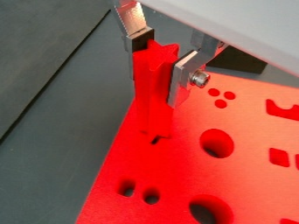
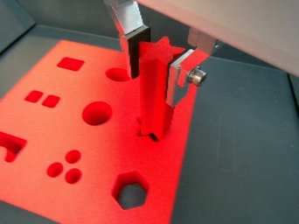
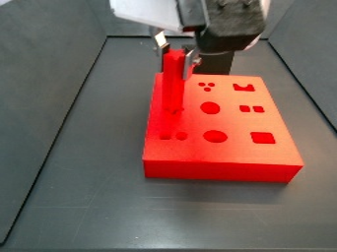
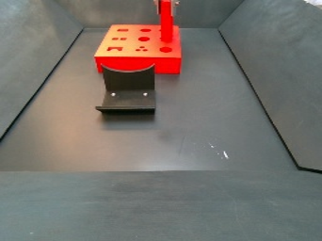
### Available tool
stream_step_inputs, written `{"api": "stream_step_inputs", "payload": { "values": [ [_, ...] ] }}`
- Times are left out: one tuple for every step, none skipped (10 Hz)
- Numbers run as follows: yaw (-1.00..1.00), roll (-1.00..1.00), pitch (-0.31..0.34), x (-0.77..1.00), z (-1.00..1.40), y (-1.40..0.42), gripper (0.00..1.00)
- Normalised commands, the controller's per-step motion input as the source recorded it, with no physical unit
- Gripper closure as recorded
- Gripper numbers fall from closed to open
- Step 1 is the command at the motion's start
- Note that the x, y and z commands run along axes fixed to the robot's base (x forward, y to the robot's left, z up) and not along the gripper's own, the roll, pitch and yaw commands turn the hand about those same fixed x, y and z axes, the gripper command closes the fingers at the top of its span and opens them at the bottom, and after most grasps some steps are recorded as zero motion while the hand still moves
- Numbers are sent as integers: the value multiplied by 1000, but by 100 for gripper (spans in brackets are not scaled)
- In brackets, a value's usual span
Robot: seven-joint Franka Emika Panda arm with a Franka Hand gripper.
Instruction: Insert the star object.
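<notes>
The star object is a slender bright red peg with a star-shaped end. It stands upright between my gripper's fingers, which are shut on its upper part. Its lower end meets a hole near the edge of the wide red block. How deep it sits in the hole cannot be told. Both wrist views show this grasp, with gripper, peg and block. In a side view the peg stands at the block's left edge under the gripper. The far side view shows the peg too.
The block has several other shaped holes: round, square and hexagonal. The dark fixture stands on the floor just in front of the block. Dark walls enclose the grey floor.
</notes>
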Motion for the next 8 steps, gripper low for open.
{"api": "stream_step_inputs", "payload": {
  "values": [
    [54,79,-47,0,-160,-26,100],
    [186,30,0,220,-43,-46,100],
    [240,16,-3,286,-63,0,100],
    [200,41,-10,109,-94,0,100],
    [91,69,-26,0,-114,0,100],
    [0,97,-19,-123,-100,-9,100],
    [0,111,0,-160,-63,-17,100],
    [0,243,0,-23,-354,-106,100]
  ]
}}
